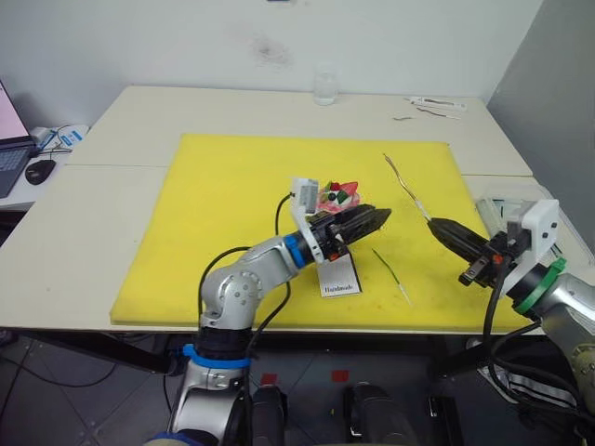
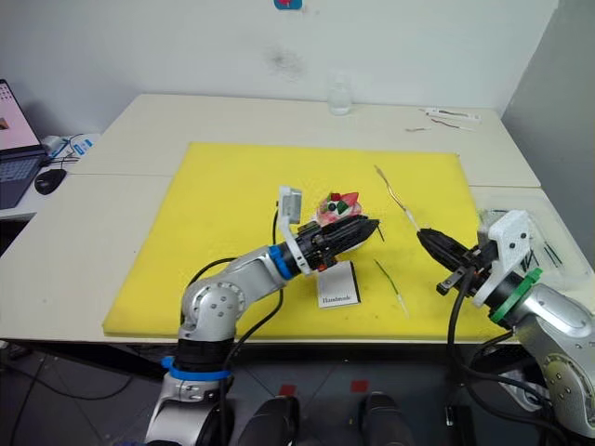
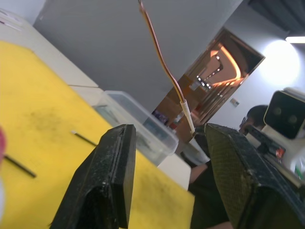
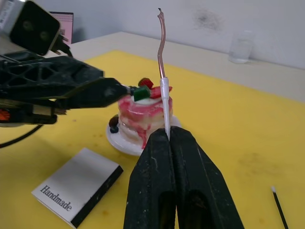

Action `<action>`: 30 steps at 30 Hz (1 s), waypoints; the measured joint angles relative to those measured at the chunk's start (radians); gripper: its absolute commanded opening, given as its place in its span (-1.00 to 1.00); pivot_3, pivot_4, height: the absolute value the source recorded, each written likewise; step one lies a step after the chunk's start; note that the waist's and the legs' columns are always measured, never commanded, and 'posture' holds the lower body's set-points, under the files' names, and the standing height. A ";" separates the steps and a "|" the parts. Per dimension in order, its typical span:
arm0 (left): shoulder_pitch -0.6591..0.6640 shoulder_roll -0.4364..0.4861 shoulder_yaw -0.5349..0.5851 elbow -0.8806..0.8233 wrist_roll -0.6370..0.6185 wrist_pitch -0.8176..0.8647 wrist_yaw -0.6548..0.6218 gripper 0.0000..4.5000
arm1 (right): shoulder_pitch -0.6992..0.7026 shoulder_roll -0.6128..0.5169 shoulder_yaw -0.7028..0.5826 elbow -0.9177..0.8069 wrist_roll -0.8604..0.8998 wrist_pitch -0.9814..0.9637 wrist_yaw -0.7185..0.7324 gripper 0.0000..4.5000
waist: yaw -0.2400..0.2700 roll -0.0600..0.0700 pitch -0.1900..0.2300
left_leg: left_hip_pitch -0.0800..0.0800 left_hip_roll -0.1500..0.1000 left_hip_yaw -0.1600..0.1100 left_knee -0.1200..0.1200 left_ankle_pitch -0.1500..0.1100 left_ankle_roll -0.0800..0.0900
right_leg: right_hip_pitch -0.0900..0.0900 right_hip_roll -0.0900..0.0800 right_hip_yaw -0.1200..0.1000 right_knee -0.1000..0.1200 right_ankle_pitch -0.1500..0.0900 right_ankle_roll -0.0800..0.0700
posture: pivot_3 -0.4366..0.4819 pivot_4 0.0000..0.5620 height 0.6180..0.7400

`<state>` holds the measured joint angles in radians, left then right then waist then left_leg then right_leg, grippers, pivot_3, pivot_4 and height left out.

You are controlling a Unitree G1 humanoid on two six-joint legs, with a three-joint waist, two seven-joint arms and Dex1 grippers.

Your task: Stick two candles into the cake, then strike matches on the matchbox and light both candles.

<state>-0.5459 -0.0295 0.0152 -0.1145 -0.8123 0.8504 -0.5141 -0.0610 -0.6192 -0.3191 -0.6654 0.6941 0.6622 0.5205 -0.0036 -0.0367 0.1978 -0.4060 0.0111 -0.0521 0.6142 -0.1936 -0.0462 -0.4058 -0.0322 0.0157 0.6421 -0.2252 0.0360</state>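
Observation:
The pink-and-white cake (image 1: 337, 197) sits on its small white plate in the middle of the yellow mat (image 1: 232, 204). My left gripper (image 1: 370, 219) hovers right beside the cake's near right side, open and empty. My right gripper (image 4: 167, 134) is shut on the pale lower end of one thin candle (image 4: 163, 52), which rises tilted and away over the mat (image 1: 402, 181), right of the cake. The other candle (image 1: 391, 275), greenish, lies flat on the mat right of the matchbox (image 1: 339, 277), which rests face up in front of the cake. Dark matches (image 3: 19, 166) (image 4: 280, 210) lie on the mat.
A clear glass (image 1: 324, 88) stands at the table's far edge, with small items (image 1: 435, 105) at the far right. A clear plastic box (image 1: 502, 209) sits off the mat's right edge. A laptop (image 1: 9, 139) and mouse (image 1: 39, 170) are on the left desk.

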 measured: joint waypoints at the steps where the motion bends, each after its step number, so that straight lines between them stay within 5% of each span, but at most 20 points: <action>1: -0.006 -0.014 0.006 0.009 -0.008 0.001 0.007 0.18 | -0.005 0.000 0.009 -0.002 -0.001 0.000 -0.001 -1.00 | 0.000 0.000 0.000 | 0.000 0.000 0.000 0.000 0.000 0.000 | 0.000 0.000 0.000 0.000 0.000 0.000 | -0.05 -0.47 1.00; 30: -0.031 -0.083 0.034 0.037 -0.113 0.019 0.068 0.18 | -0.127 0.027 0.145 -0.039 0.036 0.060 -0.096 -1.00 | -0.001 0.000 0.000 | -0.003 0.000 -0.001 0.000 0.000 0.000 | -0.001 0.000 0.000 -0.002 0.000 0.000 | -0.05 -0.47 1.00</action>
<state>-0.5774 -0.1121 0.0490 -0.0771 -0.9257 0.8691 -0.4460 -0.1881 -0.5922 -0.1737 -0.7046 0.7299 0.7221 0.4240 -0.0047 -0.0366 0.1979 -0.4088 0.0110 -0.0529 0.6142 -0.1937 -0.0462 -0.4073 -0.0319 0.0154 0.6402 -0.2253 0.0358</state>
